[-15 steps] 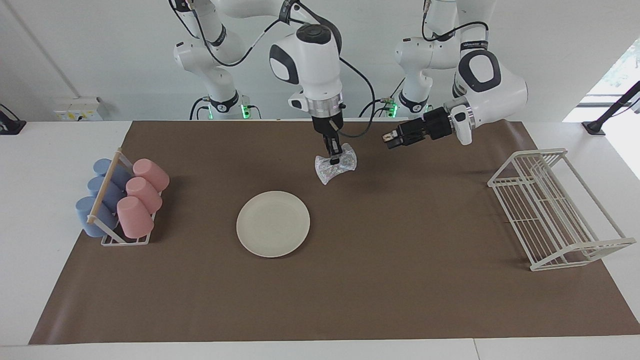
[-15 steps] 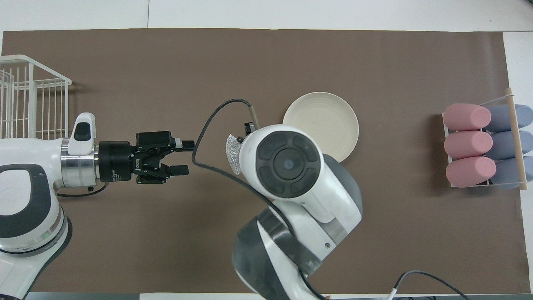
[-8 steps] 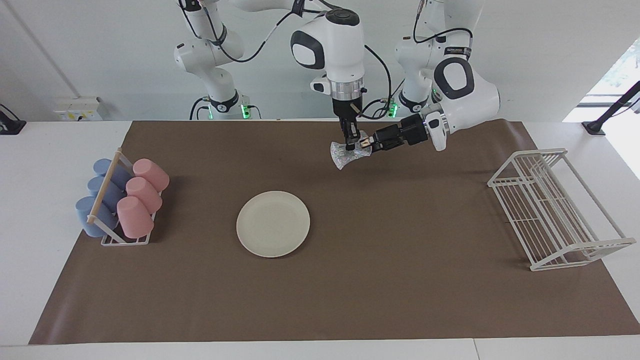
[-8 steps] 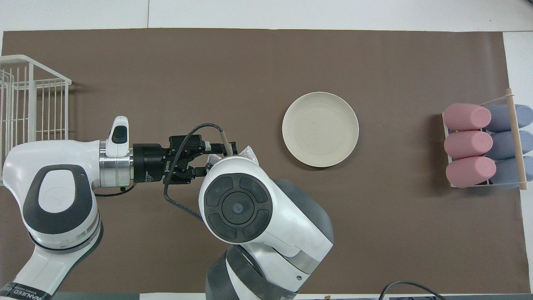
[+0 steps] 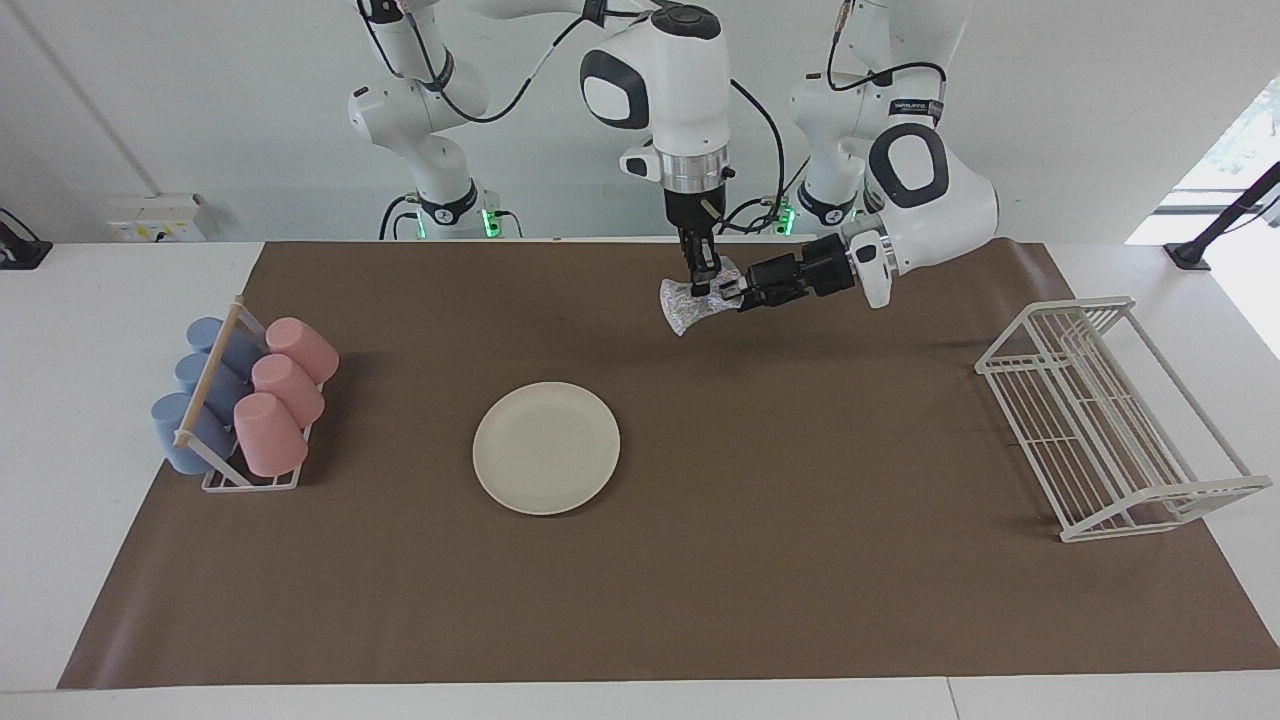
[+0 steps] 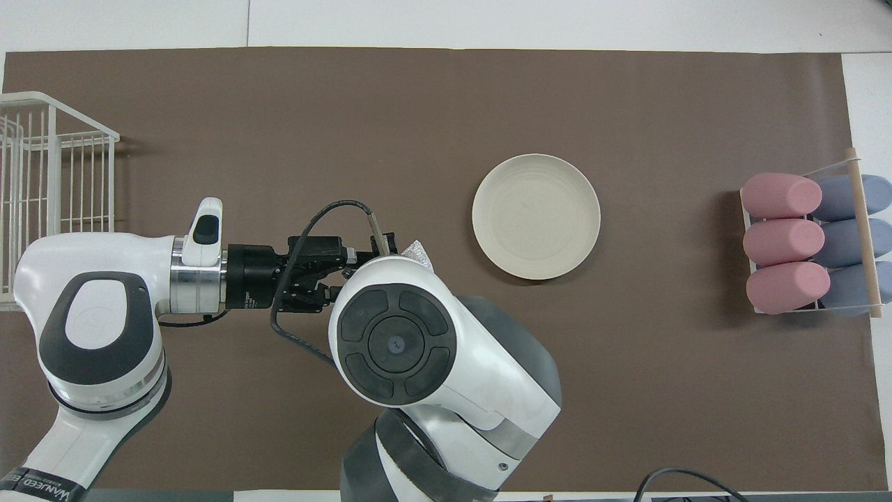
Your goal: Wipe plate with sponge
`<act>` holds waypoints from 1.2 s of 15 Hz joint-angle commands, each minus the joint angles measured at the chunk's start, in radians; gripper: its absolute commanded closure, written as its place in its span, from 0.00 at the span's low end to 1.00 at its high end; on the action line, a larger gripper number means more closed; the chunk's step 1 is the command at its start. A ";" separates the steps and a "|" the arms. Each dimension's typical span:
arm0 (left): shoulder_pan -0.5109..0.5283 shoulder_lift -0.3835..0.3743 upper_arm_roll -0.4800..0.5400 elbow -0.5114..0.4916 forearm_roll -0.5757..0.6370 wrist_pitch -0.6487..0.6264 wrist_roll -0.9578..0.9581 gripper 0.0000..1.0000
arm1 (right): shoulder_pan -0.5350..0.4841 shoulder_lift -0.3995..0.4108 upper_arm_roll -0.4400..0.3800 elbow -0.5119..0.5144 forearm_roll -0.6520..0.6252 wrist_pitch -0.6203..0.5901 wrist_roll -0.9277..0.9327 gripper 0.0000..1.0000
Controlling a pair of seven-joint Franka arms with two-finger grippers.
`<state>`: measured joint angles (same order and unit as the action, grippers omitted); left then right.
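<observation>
My right pincer [image 5: 705,287] hangs in the air pinching the sponge [image 5: 684,305] at its waist, while my left pincer [image 5: 738,295] stands open against the pad's end, apparently for a handover. The mesh looks feather-light, soft and crushable, so the pinched middle is the hold. The plate [image 5: 546,447] lies on the desk's brown mat at seven o'clock from the sponge; I read no lettering.

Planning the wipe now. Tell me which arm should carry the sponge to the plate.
Right, probably. The right gripper is shut on the sponge, held in the air. The left gripper is beside the sponge, open. The plate lies toward the right arm's end.
</observation>
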<state>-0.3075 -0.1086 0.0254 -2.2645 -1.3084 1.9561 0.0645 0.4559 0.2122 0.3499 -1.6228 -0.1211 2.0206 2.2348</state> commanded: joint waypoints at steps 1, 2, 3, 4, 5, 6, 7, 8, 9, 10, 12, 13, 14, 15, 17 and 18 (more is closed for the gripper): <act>0.034 -0.017 0.005 -0.015 -0.002 -0.059 0.043 0.14 | 0.000 0.018 0.004 0.028 -0.032 -0.014 0.022 1.00; 0.033 -0.016 0.005 -0.015 -0.002 -0.053 0.043 0.21 | 0.000 0.018 0.004 0.028 -0.032 -0.014 0.022 1.00; 0.031 -0.016 0.005 -0.015 -0.002 -0.051 0.043 0.32 | 0.000 0.018 0.004 0.028 -0.032 -0.013 0.022 1.00; 0.031 -0.016 0.005 -0.015 -0.002 -0.049 0.041 0.49 | -0.002 0.018 0.004 0.028 -0.032 -0.013 0.022 1.00; 0.030 -0.016 0.005 -0.015 -0.003 -0.046 0.035 0.67 | -0.002 0.018 0.004 0.028 -0.032 -0.011 0.020 1.00; 0.025 -0.016 0.004 -0.015 -0.002 -0.039 0.032 0.91 | -0.002 0.018 0.004 0.028 -0.032 -0.011 0.020 1.00; 0.025 -0.016 0.004 -0.015 -0.003 -0.039 0.022 1.00 | -0.003 0.018 0.004 0.028 -0.032 -0.011 0.020 1.00; 0.025 -0.016 0.004 -0.015 -0.003 -0.040 0.011 1.00 | -0.003 0.019 0.004 0.028 -0.032 -0.011 0.020 1.00; 0.027 -0.017 0.004 -0.015 -0.003 -0.042 0.009 1.00 | -0.005 0.019 0.004 0.028 -0.032 -0.010 0.019 1.00; 0.027 -0.016 0.004 -0.015 -0.002 -0.042 0.008 1.00 | -0.006 0.019 0.004 0.028 -0.032 -0.008 0.017 1.00; 0.027 -0.016 0.004 -0.015 -0.002 -0.042 -0.003 1.00 | -0.006 0.022 0.006 0.026 -0.032 0.000 0.000 1.00; 0.027 -0.016 0.004 -0.015 -0.003 -0.042 -0.003 1.00 | -0.009 0.019 0.006 0.024 -0.031 0.000 -0.029 0.69; 0.027 -0.016 0.004 -0.015 -0.002 -0.042 -0.003 1.00 | -0.014 0.013 0.006 0.014 -0.029 0.001 -0.071 0.14; 0.027 -0.016 0.004 -0.014 -0.002 -0.040 -0.005 1.00 | -0.022 0.013 0.003 0.012 -0.029 -0.002 -0.111 0.00; 0.033 -0.016 0.005 -0.014 -0.003 -0.042 -0.006 1.00 | -0.054 0.013 0.003 0.012 -0.029 -0.003 -0.222 0.00; 0.036 -0.011 0.005 -0.007 -0.002 -0.042 -0.011 1.00 | -0.080 0.012 0.004 0.012 -0.029 -0.006 -0.301 0.00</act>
<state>-0.2805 -0.1092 0.0282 -2.2642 -1.3083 1.9213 0.0700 0.4254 0.2191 0.3445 -1.6207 -0.1251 2.0211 2.0550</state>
